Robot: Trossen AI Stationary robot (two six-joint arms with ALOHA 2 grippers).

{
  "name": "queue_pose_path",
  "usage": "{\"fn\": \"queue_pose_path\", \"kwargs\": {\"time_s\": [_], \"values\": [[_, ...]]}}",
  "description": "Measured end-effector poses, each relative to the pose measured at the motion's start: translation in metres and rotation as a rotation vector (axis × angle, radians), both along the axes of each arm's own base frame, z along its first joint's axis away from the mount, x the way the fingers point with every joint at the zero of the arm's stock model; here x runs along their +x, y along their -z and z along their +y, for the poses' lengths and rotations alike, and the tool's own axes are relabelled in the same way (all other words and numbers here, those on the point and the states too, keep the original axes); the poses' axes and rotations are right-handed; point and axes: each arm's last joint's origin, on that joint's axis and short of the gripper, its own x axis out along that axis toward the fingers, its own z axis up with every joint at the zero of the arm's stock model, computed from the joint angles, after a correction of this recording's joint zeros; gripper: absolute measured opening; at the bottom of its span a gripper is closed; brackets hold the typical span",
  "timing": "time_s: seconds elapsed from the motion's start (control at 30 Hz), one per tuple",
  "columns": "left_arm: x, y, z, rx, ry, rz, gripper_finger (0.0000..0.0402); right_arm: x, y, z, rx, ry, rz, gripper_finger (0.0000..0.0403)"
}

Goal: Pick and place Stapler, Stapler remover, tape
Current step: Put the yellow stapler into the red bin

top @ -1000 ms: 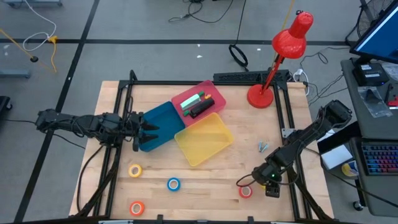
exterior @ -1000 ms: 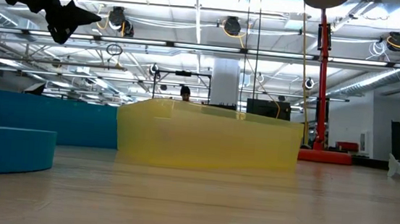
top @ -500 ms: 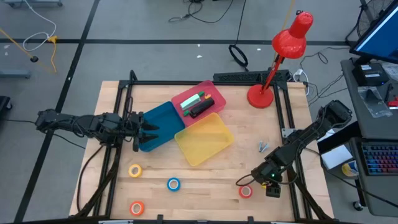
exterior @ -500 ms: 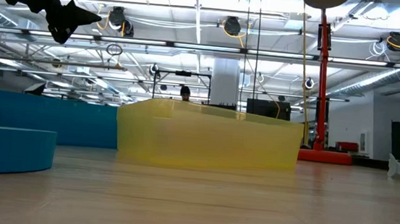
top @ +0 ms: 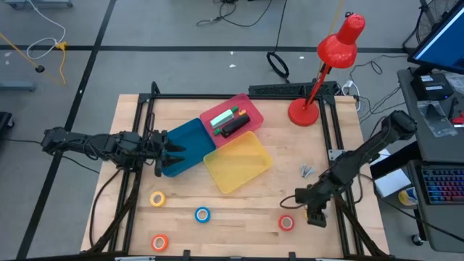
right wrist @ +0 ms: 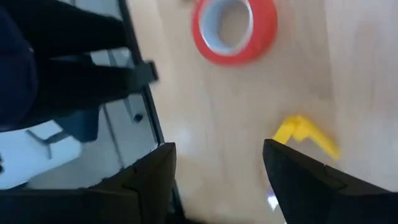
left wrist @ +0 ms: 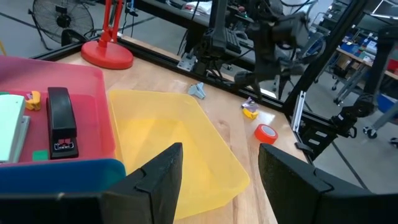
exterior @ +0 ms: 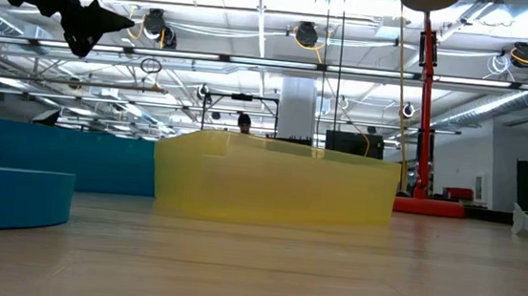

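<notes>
Four tape rolls lie flat on the table near its front edge: yellow [top: 157, 198], blue [top: 202, 214], orange [top: 159, 242] and red [top: 286, 222]. My right gripper [top: 291, 202] hangs open well above the table, to the right of the red roll [right wrist: 234, 25], touching nothing. A small yellow piece [right wrist: 305, 135] lies on the wood beside that roll. A black stapler [left wrist: 62, 121] lies in the pink bin [top: 250, 109]. My left gripper [left wrist: 221, 149] hovers open over the blue bin [top: 185, 147], facing the yellow bin [left wrist: 180, 143].
The blue, pink and yellow bins [top: 238, 161] stand together mid-table. A red desk lamp [top: 304, 112] stands at the far right corner. A small silver piece [top: 306, 171] lies right of the yellow bin. Black frame rails [top: 335, 145] run along the table's sides.
My right gripper has risen from low beside the red tape roll and now tips less steeply down. The roll has stayed in place. My left arm has kept still.
</notes>
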Motion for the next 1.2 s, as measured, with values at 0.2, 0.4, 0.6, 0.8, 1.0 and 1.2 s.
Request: {"fn": "queue_pose_path", "kwargs": {"time_s": [0.2,0.4,0.6,0.8,1.0,1.2], "values": [[0.0001,-0.0001,0.0,-0.013,-0.001,-0.001,0.0209,-0.007,-0.0067,-0.0056,-0.071,-0.051,-0.102,0.0231],[0.0001,-0.0001,-0.0001,-0.016,-0.001,-0.001,0.0209,-0.0058,-0.0062,-0.0061,-0.082,-0.081,-0.128,0.0237],[0.0001,-0.0001,-0.0001,-0.016,-0.001,-0.001,0.0209,-0.0031,-0.0085,-0.004,-0.056,-0.079,-0.161,0.0234],[0.0001,-0.0001,-0.0001,-0.016,-0.001,-0.001,0.0209,-0.0004,-0.011,-0.0019,-0.033,-0.076,-0.201,0.0232],[0.0001,-0.0001,0.0,-0.016,-0.001,-0.001,0.0209,0.0005,-0.011,-0.0025,-0.059,-0.067,-0.229,0.024],[0.0001,-0.0001,0.0,-0.016,-0.001,0.0,0.0209,0.0019,-0.0109,-0.0037,-0.102,-0.025,-0.255,0.0264]]}}
